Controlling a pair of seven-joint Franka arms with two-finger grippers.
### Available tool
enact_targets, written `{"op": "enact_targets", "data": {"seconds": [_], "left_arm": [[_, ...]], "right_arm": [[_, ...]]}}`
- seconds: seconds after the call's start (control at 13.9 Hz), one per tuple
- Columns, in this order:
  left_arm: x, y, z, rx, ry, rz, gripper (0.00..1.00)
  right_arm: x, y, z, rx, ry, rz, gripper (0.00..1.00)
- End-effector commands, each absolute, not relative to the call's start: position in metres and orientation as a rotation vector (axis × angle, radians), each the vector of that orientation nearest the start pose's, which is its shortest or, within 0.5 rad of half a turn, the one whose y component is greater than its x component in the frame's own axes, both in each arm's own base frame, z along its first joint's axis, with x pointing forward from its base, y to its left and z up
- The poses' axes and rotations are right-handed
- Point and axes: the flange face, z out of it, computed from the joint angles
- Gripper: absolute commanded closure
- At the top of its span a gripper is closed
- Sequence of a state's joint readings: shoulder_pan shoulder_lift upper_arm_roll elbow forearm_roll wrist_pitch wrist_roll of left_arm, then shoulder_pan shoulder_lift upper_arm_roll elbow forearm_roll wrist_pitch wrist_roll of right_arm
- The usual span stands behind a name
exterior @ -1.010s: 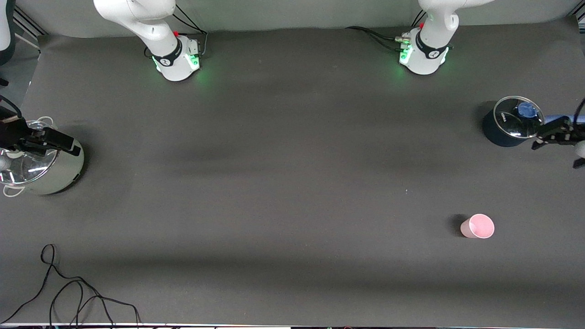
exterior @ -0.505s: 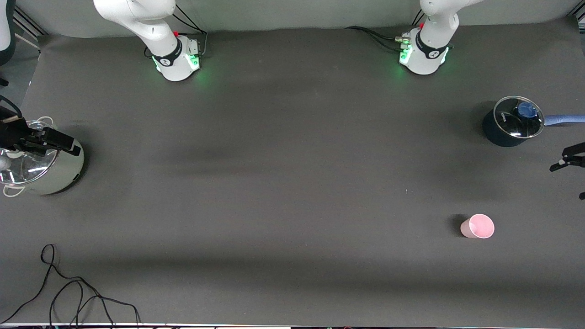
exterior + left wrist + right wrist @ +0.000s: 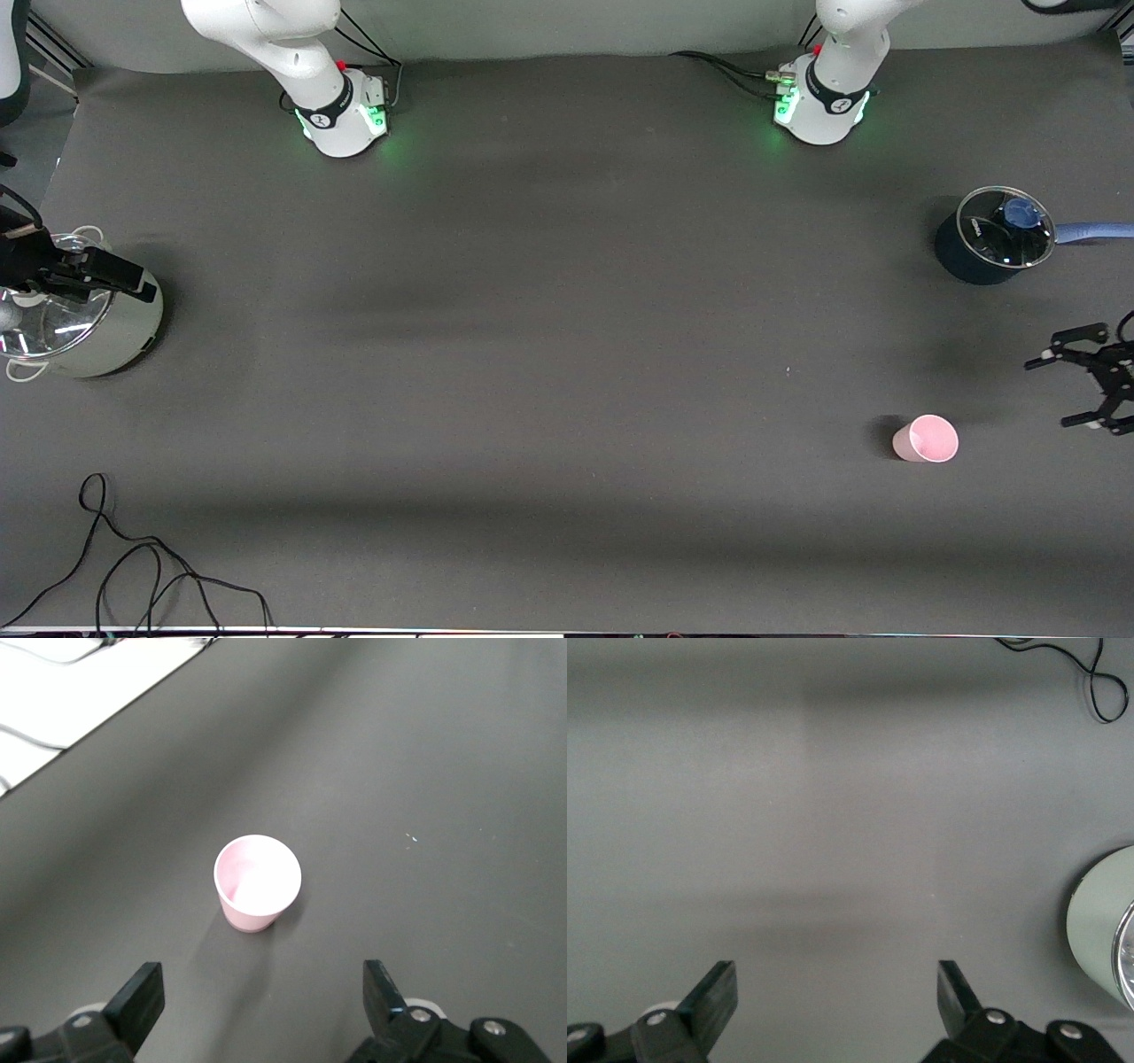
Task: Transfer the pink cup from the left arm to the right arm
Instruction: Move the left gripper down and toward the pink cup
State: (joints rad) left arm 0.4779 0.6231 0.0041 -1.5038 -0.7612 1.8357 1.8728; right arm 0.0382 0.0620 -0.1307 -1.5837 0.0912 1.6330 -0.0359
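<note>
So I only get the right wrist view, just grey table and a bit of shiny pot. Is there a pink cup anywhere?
Observer: Yes. The pink cup stands upright on the table toward the left arm's end, with nothing touching it.
Operator: Is any hand going for it?
Observer: The left gripper is open and hangs over the table beside the cup, its camera looking into the cup's mouth.
Operator: And the hand my camera rides on?
Observer: The right gripper hangs open over the lidded steel pot at the right arm's end of the table.
</note>
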Motion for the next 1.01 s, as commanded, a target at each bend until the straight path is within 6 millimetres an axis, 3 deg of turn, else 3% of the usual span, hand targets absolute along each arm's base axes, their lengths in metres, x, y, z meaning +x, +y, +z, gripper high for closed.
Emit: {"op": "enact_targets", "data": {"seconds": [0.0, 0.29, 0.51, 0.94], "left_arm": [[0.644, 0.272, 0.253, 2.056, -1.345, 0.858, 0.00], [0.639, 0.265, 0.187, 1.942, -1.364, 0.973, 0.00], [0.636, 0.260, 0.151, 1.884, -1.363, 1.066, 0.00], [0.631, 0.260, 0.121, 1.849, -1.316, 1.176, 0.00]], "right_arm": [[0.574, -0.041, 0.592, -3.038, 0.069, 0.004, 0.00], [0.574, -0.041, 0.591, -3.038, 0.069, 0.006, 0.00], [0.574, -0.044, 0.591, -3.037, 0.071, 0.008, 0.00], [0.574, -0.044, 0.591, -3.037, 0.071, 0.008, 0.00]]}}
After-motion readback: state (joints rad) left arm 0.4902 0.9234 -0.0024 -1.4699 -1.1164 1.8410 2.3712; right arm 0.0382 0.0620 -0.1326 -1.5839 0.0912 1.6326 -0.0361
